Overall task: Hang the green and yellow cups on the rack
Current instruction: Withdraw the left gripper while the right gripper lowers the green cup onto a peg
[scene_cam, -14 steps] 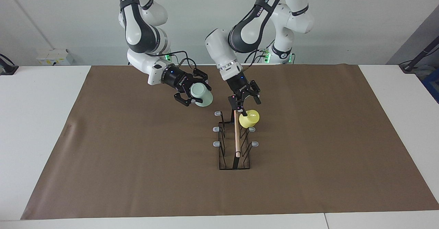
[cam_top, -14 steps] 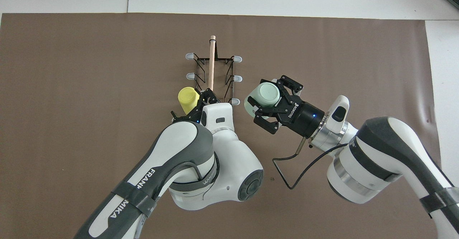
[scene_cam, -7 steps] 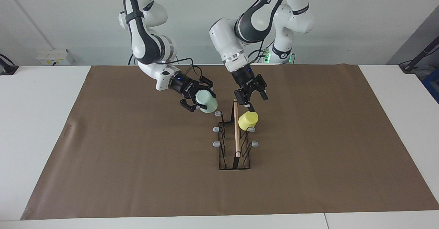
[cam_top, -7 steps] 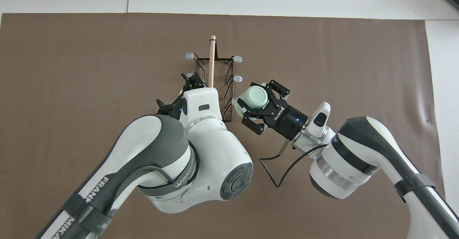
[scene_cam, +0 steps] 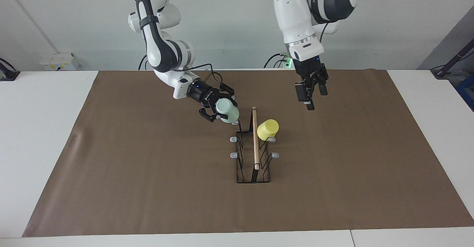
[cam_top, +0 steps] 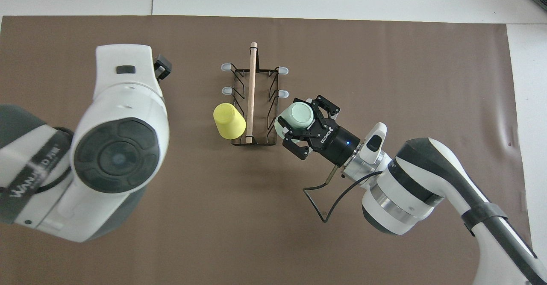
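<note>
Moved since the earlier frames: left gripper [scene_cam: 310,98], once at the rack beside the yellow cup, has risen and swung off toward its own arm's end of the tabletop; right gripper [scene_cam: 219,109] has carried the green cup closer to the rack.

Item 1. Right gripper: closed round the pale mint-green tapered plastic cup [scene_cam: 227,110], held tilted, at the rack's end nearest the robots, on the side toward the right arm's end of the tabletop.

Item 2. Left gripper: empty, fingers apart, hanging high over the brown paper mat [scene_cam: 148,173], well apart from the rack.

Item 3. Bright yellow tapered plastic cup [scene_cam: 268,129]: released, sitting tilted on a peg on the rack's other side, at the end nearest the robots.

Item 4. Black wire rack with light wooden top rod and grey-tipped pegs [scene_cam: 254,154]: stands mid-mat; remaining visible pegs bare.

Handling note: the step in hand looks like the green cup's hanging. Its mouth should be lined up over the nearest peg and slid well on before release.

Obscured: the green cup covers the nearest peg on its side, so contact cannot be told. The yellow cup hides its own peg. Overhead, the left arm's body hides most of its gripper.
</note>
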`<state>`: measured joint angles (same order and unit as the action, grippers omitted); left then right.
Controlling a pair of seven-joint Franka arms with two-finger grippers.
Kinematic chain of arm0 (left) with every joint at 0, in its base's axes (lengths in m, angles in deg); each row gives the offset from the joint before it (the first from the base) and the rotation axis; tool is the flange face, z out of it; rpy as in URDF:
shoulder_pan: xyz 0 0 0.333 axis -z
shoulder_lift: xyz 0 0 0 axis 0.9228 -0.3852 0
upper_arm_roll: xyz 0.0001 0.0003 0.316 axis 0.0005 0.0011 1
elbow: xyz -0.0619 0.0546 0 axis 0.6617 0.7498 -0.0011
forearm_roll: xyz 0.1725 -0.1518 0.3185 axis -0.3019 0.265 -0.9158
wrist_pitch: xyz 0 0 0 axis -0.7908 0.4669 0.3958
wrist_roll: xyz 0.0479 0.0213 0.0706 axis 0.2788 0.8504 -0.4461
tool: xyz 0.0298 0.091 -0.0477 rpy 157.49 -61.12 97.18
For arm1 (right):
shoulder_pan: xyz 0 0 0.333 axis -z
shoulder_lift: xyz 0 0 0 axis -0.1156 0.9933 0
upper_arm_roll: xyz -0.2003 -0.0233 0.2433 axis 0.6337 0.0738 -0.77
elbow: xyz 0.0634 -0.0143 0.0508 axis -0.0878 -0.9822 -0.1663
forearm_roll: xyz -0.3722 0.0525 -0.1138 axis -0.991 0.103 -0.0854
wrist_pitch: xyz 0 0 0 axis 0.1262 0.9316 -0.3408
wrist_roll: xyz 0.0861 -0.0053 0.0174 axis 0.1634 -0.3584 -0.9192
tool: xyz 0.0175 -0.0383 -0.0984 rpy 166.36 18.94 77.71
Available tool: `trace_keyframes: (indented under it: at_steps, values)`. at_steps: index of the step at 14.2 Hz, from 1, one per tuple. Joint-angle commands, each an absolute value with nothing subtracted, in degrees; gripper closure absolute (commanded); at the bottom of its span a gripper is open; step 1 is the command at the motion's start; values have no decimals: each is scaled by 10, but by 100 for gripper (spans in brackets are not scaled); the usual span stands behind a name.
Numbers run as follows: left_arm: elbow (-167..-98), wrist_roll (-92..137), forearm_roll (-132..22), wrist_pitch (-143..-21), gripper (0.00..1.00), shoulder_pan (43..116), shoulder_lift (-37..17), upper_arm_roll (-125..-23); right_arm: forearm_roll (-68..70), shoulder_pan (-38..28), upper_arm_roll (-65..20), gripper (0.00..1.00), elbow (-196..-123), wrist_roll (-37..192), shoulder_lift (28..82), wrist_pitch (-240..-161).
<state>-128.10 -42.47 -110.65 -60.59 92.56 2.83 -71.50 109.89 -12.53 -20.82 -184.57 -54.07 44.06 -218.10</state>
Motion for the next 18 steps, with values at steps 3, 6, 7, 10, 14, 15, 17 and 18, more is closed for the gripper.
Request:
trace_keyframes:
  at_steps: [3,6,7,10,14,15,17,18]
  values:
    - [-1266,-180,-930,-624,0,807,29,-721,1177,-142,-207,100,-1816,-639,530,-2112]
    - [-1268,-34,-844,-617,0,753,29,-721,1219,-153,-207,100,-1816,-666,550,-2094]
    - [-1271,3,-831,-613,0,740,30,-721,1227,-159,-207,100,-1816,-677,559,-2089]
    - [-1272,104,-802,-575,0,713,33,-721,1242,-156,-207,54,-1819,-688,568,-2070]
    - [-1254,289,-804,-477,0,692,38,-721,1239,-154,-207,0,-1819,-685,568,-2074]
    - [-1242,334,-806,-447,0,691,38,-723,1234,-152,-207,0,-1821,-683,567,-2081]
    - [-1212,393,-809,-395,0,690,38,-723,1214,-152,-207,0,-1820,-676,553,-2130]
    - [-1187,403,-814,-353,0,691,34,-724,1196,-151,-207,0,-1821,-669,537,-2159]
